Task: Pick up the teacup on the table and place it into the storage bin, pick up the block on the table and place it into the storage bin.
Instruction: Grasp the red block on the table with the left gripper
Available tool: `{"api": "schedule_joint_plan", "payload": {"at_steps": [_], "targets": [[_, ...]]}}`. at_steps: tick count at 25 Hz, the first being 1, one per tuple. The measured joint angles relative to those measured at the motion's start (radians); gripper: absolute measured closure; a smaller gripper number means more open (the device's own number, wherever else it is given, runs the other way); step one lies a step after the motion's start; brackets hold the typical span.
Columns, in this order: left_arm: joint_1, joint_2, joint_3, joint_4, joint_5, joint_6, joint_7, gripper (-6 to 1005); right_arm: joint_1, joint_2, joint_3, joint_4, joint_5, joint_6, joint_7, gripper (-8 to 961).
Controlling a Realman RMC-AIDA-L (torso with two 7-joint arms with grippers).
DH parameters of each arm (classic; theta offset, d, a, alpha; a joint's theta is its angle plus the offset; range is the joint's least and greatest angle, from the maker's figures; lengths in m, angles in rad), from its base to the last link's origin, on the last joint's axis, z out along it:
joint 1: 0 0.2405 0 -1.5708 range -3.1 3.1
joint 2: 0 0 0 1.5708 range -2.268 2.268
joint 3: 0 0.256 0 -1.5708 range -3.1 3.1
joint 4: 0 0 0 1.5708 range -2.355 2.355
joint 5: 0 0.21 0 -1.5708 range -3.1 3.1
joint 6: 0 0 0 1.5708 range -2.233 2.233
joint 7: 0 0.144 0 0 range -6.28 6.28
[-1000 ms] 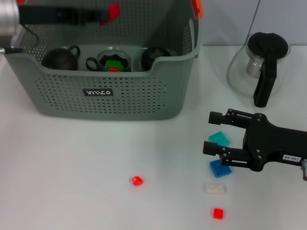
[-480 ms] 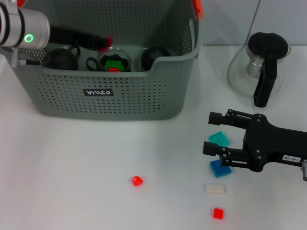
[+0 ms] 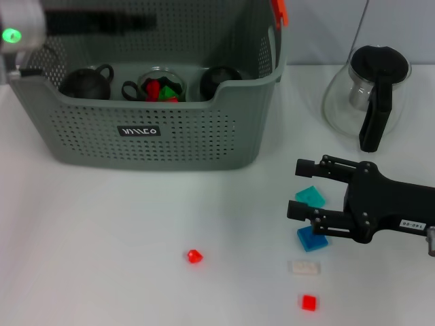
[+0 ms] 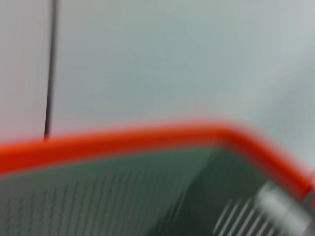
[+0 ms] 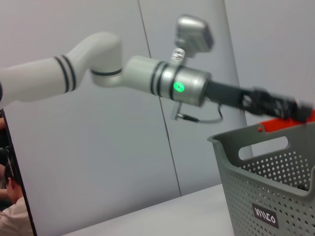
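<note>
The grey storage bin point(image 3: 156, 136) stands at the back left, and its wall also shows in the right wrist view point(image 5: 275, 196). Inside it are two dark teacups point(image 3: 85, 83) and a glass cup point(image 3: 162, 87) holding a green and a red block. My left gripper point(image 3: 146, 22) hovers blurred above the bin's back, open and empty; it is also in the right wrist view point(image 5: 295, 108). My right gripper point(image 3: 299, 188) rests open at the right, a teal block point(image 3: 310, 196) on the table below its fingers. A blue block point(image 3: 312, 238) lies near the teal one.
A glass pitcher point(image 3: 367, 95) with a black lid and handle stands at the back right. A small red block point(image 3: 194, 256), a white block point(image 3: 304, 267) and another red block point(image 3: 309, 302) lie on the table near the front. The bin's orange handle crosses the left wrist view.
The red block that my left gripper held over the bin has dropped into the glass cup. The left arm moved a little above the bin. My right arm has stayed still.
</note>
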Motion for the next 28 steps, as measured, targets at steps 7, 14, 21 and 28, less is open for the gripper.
{"api": "schedule_joint_plan", "payload": {"at_steps": [7,14,21,28], "targets": [[0.218,-0.009,-0.069,0.052,-0.389,0.167,0.083,317,0.0,0.0,0.0,0.0,0.0,0.003,-0.001,150],[0.297,0.001,-0.29,-0.079,-0.41,0.639,0.502,292,0.003,0.0,0.0,-0.001,0.0,0.005,0.0,151],[0.357,-0.036,-0.284,-0.139,-0.115,0.702,0.957,297,0.01,0.0,0.0,0.001,-0.003,0.005,0.0,150],[0.34,-0.064,-0.227,-0.268,0.007,0.629,1.102,300,0.012,0.0,0.0,0.001,-0.003,0.011,0.001,150]]}}
